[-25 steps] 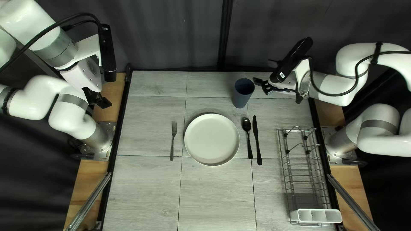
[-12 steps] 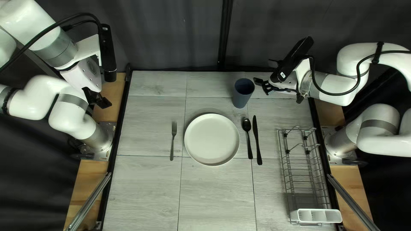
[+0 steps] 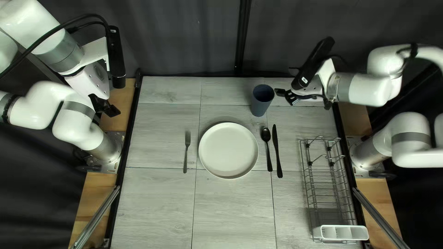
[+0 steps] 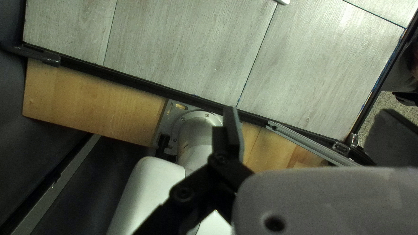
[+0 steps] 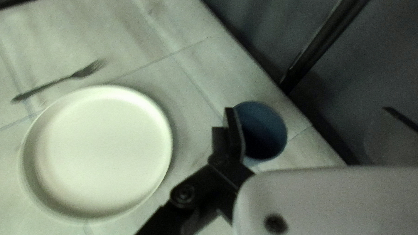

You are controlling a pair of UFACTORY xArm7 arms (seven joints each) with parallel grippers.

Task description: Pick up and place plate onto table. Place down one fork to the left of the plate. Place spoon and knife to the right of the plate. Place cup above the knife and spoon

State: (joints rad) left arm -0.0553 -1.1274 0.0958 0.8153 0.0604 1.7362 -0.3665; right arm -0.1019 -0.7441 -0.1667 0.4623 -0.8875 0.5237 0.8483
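Grey wood-look worktop [image 3: 152, 207] carries a silver wire rack [image 3: 330, 184] on the right of the top left view, with a round off-white plate [image 3: 228, 150] mid-worktop. Right end effector [image 3: 303, 98] is spread wide beside the upright blue cup [image 3: 260, 108], left one [image 3: 106, 107] is wide too. Long black knife [image 3: 278, 159], black spoon [image 3: 268, 154] right of plate, cup above; grey metal fork [image 3: 186, 159] left.

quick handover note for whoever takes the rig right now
Left gripper: over the wood left of the table, opening unclear.
Right gripper: just beside the cup, opening unclear.
Plate: on table, fork to its left, spoon and knife to its right.
Cup: upright, above the spoon and knife.
Done: all five pieces look placed.
To do: probably just back the right gripper off.
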